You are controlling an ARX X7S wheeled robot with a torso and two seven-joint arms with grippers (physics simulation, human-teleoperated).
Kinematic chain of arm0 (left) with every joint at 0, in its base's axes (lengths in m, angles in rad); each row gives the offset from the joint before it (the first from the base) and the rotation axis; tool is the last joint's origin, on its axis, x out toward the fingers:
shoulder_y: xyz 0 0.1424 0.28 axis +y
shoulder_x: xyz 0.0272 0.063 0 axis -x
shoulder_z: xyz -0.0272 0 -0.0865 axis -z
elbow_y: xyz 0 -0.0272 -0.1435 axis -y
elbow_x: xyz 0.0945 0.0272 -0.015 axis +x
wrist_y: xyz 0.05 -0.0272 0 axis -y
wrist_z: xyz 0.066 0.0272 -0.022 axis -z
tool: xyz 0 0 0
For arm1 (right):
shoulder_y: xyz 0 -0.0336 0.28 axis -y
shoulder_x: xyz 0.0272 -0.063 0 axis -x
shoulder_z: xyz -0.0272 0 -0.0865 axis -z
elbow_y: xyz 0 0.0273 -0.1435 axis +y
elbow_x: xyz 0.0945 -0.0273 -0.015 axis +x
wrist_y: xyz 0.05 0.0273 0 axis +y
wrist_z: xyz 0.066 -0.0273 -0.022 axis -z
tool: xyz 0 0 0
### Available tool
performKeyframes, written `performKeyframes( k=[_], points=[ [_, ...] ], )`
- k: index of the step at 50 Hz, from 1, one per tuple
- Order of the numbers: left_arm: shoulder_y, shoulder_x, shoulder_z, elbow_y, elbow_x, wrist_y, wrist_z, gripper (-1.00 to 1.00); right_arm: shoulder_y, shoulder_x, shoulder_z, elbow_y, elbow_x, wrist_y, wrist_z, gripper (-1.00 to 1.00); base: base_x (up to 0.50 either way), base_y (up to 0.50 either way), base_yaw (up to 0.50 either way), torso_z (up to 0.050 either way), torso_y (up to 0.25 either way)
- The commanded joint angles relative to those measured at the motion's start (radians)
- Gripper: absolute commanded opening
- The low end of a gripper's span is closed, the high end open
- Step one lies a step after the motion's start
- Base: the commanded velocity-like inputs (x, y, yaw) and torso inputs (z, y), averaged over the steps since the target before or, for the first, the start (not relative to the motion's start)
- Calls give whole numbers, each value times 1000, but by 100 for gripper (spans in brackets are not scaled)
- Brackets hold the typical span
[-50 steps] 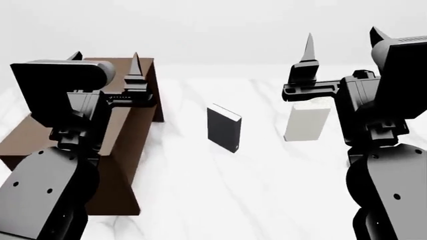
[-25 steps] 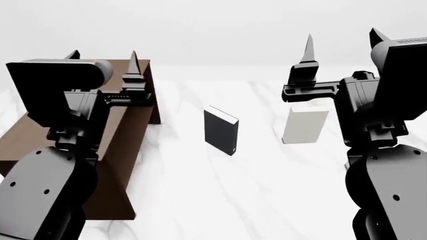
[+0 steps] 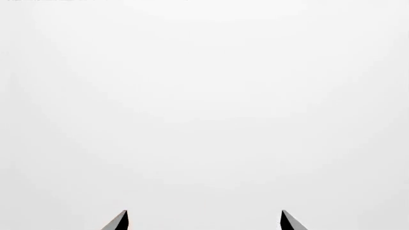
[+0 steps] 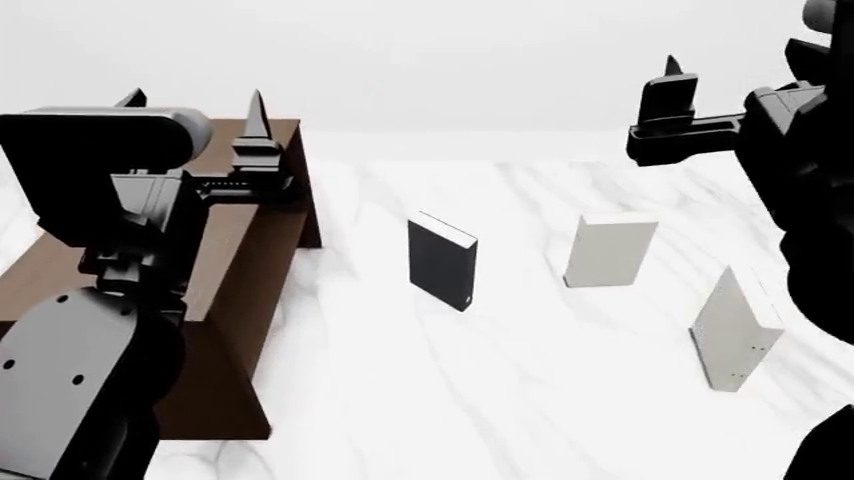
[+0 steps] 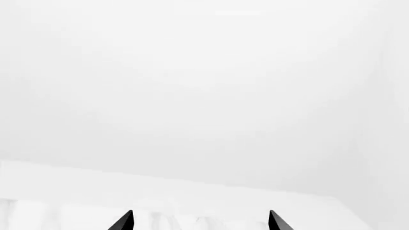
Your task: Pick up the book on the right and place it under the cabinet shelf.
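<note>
The off-white book (image 4: pixel 610 250) stands upright on the white marble table, right of centre. The dark brown cabinet shelf (image 4: pixel 260 250) stands at the left, its hollow side facing the table's middle. My left gripper (image 4: pixel 194 100) is open and empty, raised above the cabinet's top; its wrist view (image 3: pixel 204 220) shows only the two tips against blank white. My right gripper (image 5: pixel 199 220) is open and empty, raised high above and to the right of the off-white book. One of its fingertips (image 4: pixel 671 66) shows in the head view.
A black book (image 4: pixel 443 261) stands upright between the cabinet and the off-white book. A slightly greyer pale book (image 4: pixel 734 330) stands farthest right, near my right arm. The marble table (image 4: pixel 441 400) spreads in front.
My right arm has lifted and swung to the right, uncovering the greyer pale book. My left arm has shifted slightly left. The books and cabinet have not moved.
</note>
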Motion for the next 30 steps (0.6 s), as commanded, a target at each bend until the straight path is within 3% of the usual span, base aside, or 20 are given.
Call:
performKeyframes(
  k=[1,10,30],
  points=[
    [-5,-7,-7,0,-11,3,-1,100,166,250,-42,215,510,61,256,100,0,0,0,0,0],
    [-9,-15,-16,0,-20,3,-3,100,145,336,-91,334,664,39,321,100,0,0,0,0,0],
    [-39,-26,-17,17,-38,-23,-15,100,-40,419,-212,457,461,-173,141,100,0,0,0,0,0]
  ],
)
